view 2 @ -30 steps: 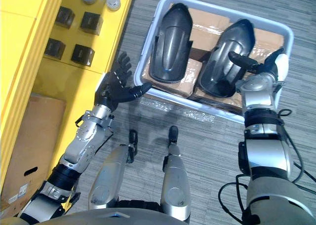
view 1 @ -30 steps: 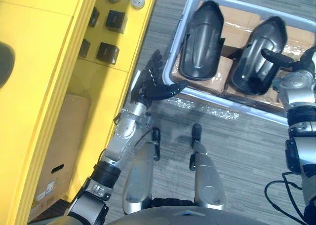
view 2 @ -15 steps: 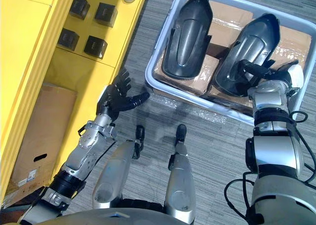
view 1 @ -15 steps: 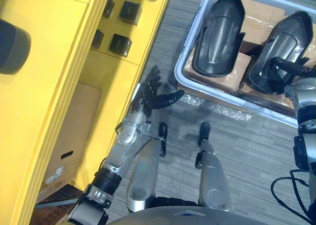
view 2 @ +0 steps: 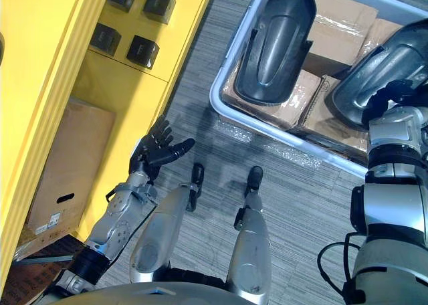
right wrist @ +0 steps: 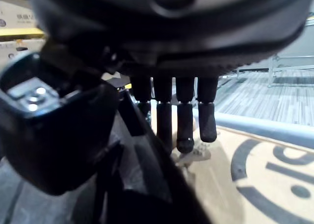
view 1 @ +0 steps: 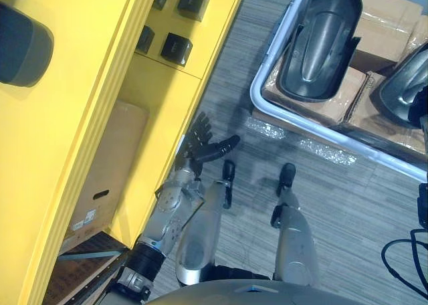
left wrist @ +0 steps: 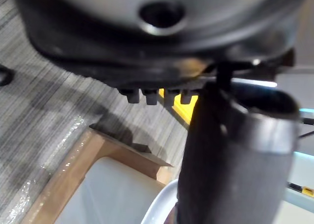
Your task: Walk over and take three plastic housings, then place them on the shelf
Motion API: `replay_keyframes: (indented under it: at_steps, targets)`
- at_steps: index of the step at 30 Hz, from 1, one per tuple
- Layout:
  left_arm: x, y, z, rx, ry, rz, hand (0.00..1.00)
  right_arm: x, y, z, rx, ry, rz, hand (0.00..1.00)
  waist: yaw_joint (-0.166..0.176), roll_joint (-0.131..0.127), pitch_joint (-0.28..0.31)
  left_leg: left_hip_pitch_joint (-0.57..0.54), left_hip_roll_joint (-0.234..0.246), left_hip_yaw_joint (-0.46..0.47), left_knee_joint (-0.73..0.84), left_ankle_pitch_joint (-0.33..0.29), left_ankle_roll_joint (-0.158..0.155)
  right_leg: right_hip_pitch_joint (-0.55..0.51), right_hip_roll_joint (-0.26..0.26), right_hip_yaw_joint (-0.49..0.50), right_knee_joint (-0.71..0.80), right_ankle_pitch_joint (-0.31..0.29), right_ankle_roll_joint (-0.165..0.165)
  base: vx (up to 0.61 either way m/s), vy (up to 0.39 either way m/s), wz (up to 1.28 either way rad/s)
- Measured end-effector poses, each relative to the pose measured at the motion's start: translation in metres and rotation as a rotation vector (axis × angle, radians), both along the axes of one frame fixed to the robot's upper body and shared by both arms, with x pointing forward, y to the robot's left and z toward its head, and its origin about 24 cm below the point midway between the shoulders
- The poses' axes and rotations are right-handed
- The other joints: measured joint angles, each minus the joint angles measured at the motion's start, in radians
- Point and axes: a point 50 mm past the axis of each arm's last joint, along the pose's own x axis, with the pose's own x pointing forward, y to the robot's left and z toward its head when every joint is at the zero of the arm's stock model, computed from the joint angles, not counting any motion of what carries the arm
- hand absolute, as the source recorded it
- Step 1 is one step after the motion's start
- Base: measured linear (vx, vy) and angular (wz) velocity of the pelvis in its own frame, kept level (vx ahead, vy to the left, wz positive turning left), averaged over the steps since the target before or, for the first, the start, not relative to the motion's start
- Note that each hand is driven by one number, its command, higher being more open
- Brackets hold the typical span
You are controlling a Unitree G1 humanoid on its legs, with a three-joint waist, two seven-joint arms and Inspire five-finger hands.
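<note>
Left hand (view 1: 199,146) spread beside yellow shelf (view 1: 80,118), dark housing (view 1: 321,41) in bin (view 1: 262,77)

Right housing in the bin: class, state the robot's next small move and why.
Probably curl the fingers of the right hand round the right housing: that hand is already part-closed at its edge, nothing held; the left hand hangs open.

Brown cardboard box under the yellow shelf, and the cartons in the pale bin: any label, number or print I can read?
White label on the brown cardboard box under the yellow shelf: too small to read.
Large dark print on the brown carton in the right wrist view: cut-off curved strokes, unreadable.
Nothing can be quoted.
</note>
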Motion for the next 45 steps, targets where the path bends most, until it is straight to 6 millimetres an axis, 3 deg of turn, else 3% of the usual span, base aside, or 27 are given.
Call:
replay_keyframes:
  at_steps: [4,17,23,27,32,36,41,45]
  targets:
    - [0.001,0.004,0.005,-0.005,-0.030,0.033,1.00,0.001,0.000,-0.003,-0.005,0.016,0.019,0.00,0.000,0.015,-0.010,0.001,0.001,-0.011,0.006,-0.001,-0.002,0.009,0.002,-0.012,0.000,-0.003,-0.005,-0.01,-0.004,0.07]
    - [-0.008,0.036,0.008,-0.033,-0.040,0.185,1.00,-0.005,0.003,-0.024,-0.112,0.111,0.104,0.00,-0.008,0.010,-0.007,0.073,0.009,-0.019,-0.016,-0.005,-0.009,0.079,0.011,-0.026,-0.010,-0.015,-0.020,0.00,-0.002,0.02]
    - [-0.021,0.049,0.026,-0.053,-0.126,0.209,1.00,-0.001,0.024,-0.019,-0.194,0.027,0.212,0.00,-0.037,-0.030,0.020,0.141,0.020,-0.015,-0.047,-0.007,-0.015,0.145,0.024,-0.027,-0.039,-0.014,-0.018,0.01,-0.010,-0.02]
    - [-0.025,0.053,0.039,-0.028,-0.189,0.181,1.00,0.008,0.052,-0.009,-0.241,-0.082,0.299,0.00,-0.059,-0.089,0.032,0.185,0.039,-0.011,-0.060,-0.015,-0.028,0.180,0.041,-0.023,-0.043,-0.013,-0.013,0.03,-0.031,-0.09]
    - [-0.028,0.050,0.051,0.001,-0.246,0.139,1.00,0.010,0.070,-0.012,-0.259,-0.127,0.355,0.00,-0.072,-0.153,0.030,0.239,0.046,0.004,-0.084,-0.014,-0.034,0.221,0.046,-0.014,-0.052,-0.013,-0.014,0.01,-0.002,-0.06]
    - [-0.026,0.051,0.056,0.038,-0.260,0.092,1.00,0.012,0.081,-0.024,-0.233,-0.143,0.404,0.00,-0.081,-0.175,0.028,0.267,0.047,0.021,-0.096,-0.014,-0.034,0.239,0.043,0.001,-0.052,-0.014,-0.013,-0.03,0.043,-0.10]
    - [0.004,0.034,0.061,0.095,-0.223,-0.093,1.00,0.016,0.092,-0.027,-0.235,-0.160,0.458,0.00,-0.083,-0.177,0.027,0.277,0.047,0.042,-0.102,-0.012,-0.035,0.245,0.042,0.015,-0.066,-0.007,-0.005,-0.05,0.037,-0.08]
    - [0.041,0.019,0.044,-0.040,-0.009,-0.268,1.00,0.030,0.115,-0.005,-0.368,-0.179,0.570,0.00,-0.113,-0.188,0.021,0.280,0.046,0.068,-0.114,-0.010,-0.032,0.238,0.038,0.038,-0.084,0.010,0.002,-0.03,0.040,-0.16]
